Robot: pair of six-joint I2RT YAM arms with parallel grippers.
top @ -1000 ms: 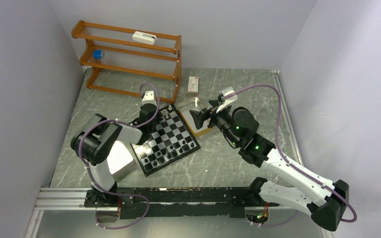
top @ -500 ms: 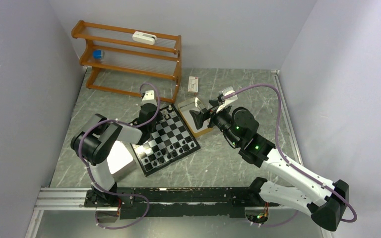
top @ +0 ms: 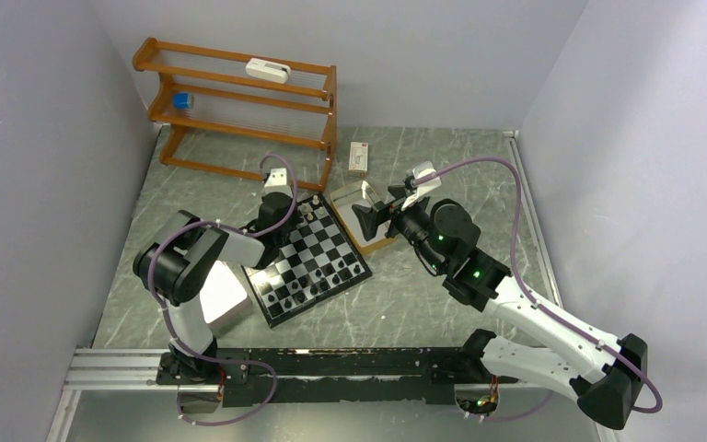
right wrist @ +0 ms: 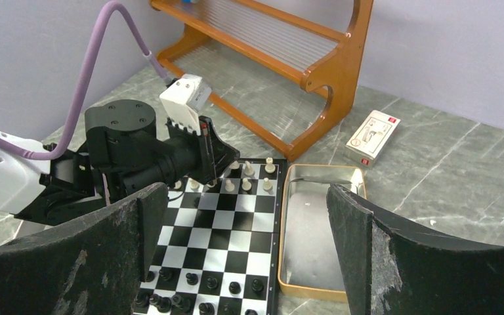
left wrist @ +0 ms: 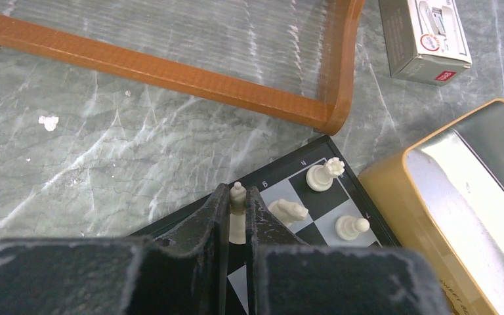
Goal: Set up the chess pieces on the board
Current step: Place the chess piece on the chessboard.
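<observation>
We see the left fingers (left wrist: 216, 220) pinched on a cream chess piece (left wrist: 237, 195), its long axis upright (head pointing up), at the board's (left wrist: 282, 174) far edge. The right fingers (right wrist: 131, 230) gape wide above the tin tray (right wrist: 315, 256).

the flat square chessboard of black and silvery-white checks (top: 313, 253) lies turned askew on the table, left of centre. small black chess pieces (top: 320, 281) stand upright in rows along its near edge. a few cream-white pieces (left wrist: 321, 176) stand at its far corner. one slim cream-white piece (left wrist: 237, 192) is upright, pinched in the left gripper (left wrist: 237, 205).
</observation>
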